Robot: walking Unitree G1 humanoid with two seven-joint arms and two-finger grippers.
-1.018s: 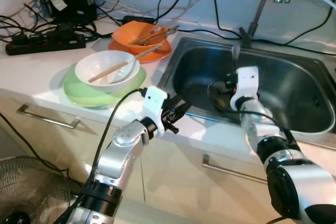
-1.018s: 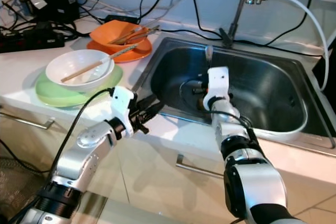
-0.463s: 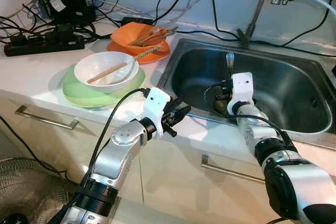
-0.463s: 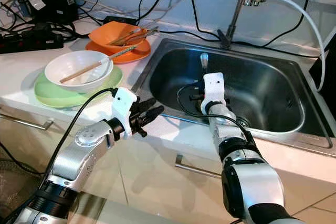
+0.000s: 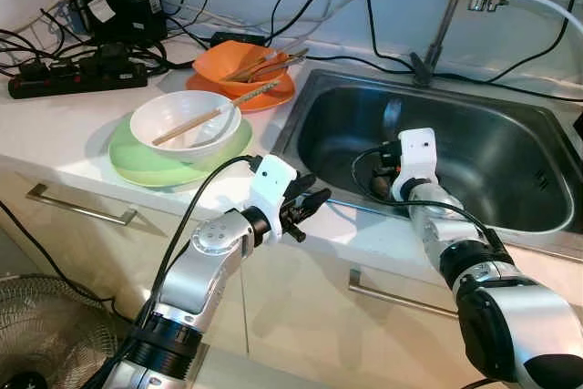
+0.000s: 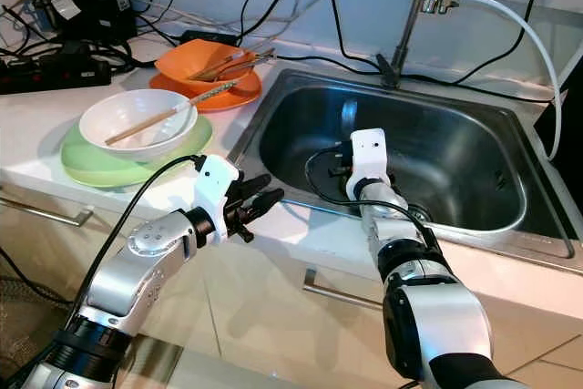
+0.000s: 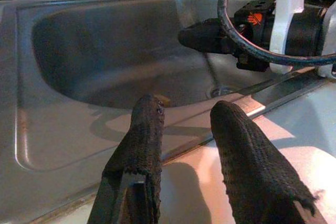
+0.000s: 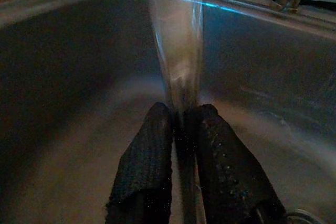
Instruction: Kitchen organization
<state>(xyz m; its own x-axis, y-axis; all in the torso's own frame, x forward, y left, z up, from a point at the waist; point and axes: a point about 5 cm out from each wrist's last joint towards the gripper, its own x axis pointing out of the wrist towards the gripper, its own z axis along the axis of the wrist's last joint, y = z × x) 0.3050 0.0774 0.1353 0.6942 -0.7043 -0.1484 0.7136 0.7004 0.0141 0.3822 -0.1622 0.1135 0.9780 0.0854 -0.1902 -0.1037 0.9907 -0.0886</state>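
Note:
My right gripper [image 8: 184, 124] is letting go of a metal spoon [image 8: 178, 40], which stands upright and motion-blurred inside the steel sink [image 5: 510, 148] near its front wall; in the eye view the spoon [image 5: 392, 117] rises above that gripper [image 5: 386, 170]. My left gripper [image 5: 308, 207] hovers open and holds nothing over the counter's front edge, just left of the sink; its fingers [image 7: 147, 129] point toward the basin. A white bowl [image 5: 185, 120] with chopsticks sits on a green plate [image 5: 137, 157]. Behind it an orange bowl [image 5: 239, 59] with chopsticks rests on an orange plate.
A faucet [image 5: 446, 15] stands behind the sink, with a hose running off to the right. Power strips [image 5: 77, 75] and tangled cables crowd the back left of the counter. Cabinet handles [image 5: 77, 207] sit below the counter, and a fan [image 5: 46, 325] stands on the floor at lower left.
My right gripper has lowered slightly within the sink, letting go of the spoon, whose bowl has sunk lower. The left gripper has barely shifted.

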